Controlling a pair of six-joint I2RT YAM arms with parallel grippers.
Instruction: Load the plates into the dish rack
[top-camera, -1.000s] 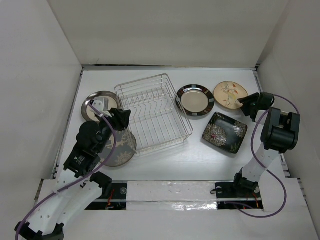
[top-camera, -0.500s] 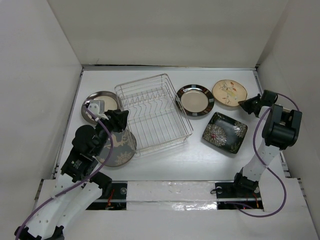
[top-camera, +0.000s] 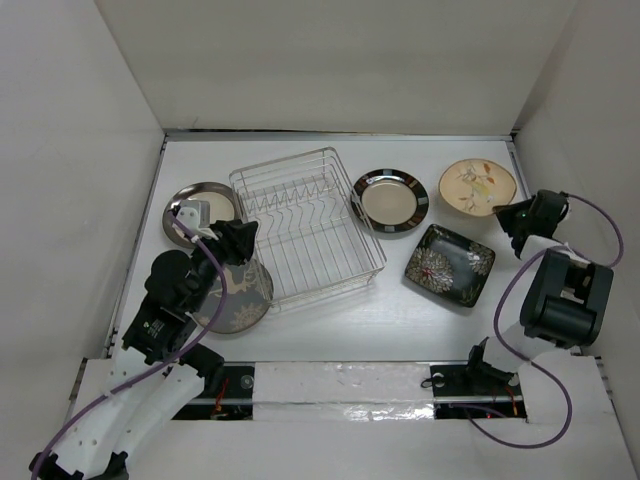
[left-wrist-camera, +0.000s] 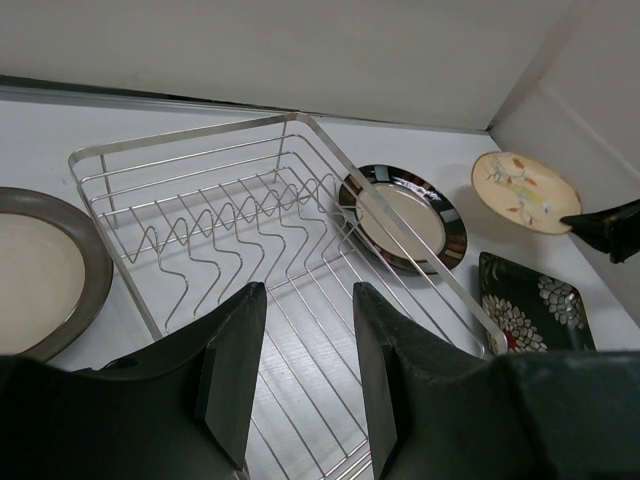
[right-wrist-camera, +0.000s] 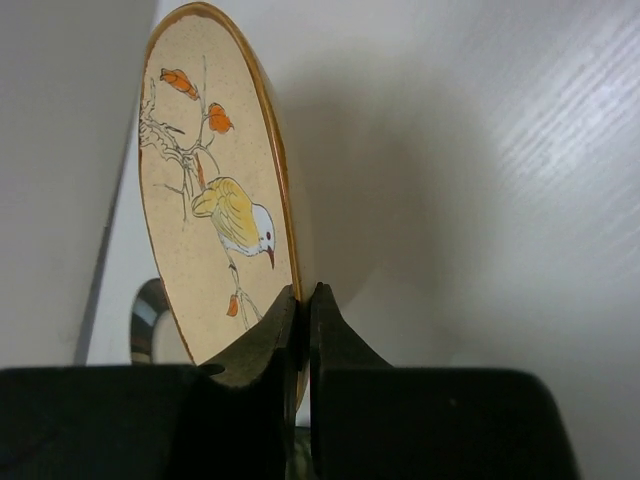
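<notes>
The tan plate (top-camera: 478, 186) (right-wrist-camera: 215, 220), painted with a bird on a branch, is tilted up off the table at the back right, and my right gripper (top-camera: 512, 213) (right-wrist-camera: 303, 300) is shut on its near rim. My left gripper (top-camera: 240, 240) (left-wrist-camera: 308, 292) hangs open and empty over the left edge of the dish rack (top-camera: 305, 222) (left-wrist-camera: 250, 215), which holds nothing. One dark-rimmed plate (top-camera: 390, 200) (left-wrist-camera: 405, 215) lies right of the rack, another (top-camera: 200, 205) (left-wrist-camera: 40, 270) to its left. The black floral plate (top-camera: 450, 264) (left-wrist-camera: 530, 315) lies front right. A grey plate (top-camera: 240, 300) sits partly under my left arm.
White walls close in the table at the back and on both sides. The right arm's purple cable (top-camera: 510, 310) loops down beside its base near the right wall.
My right gripper has shut on the tan plate's rim and lifted it into a tilt while the arm drew back to the right. The left arm shifted slightly left, still open.
</notes>
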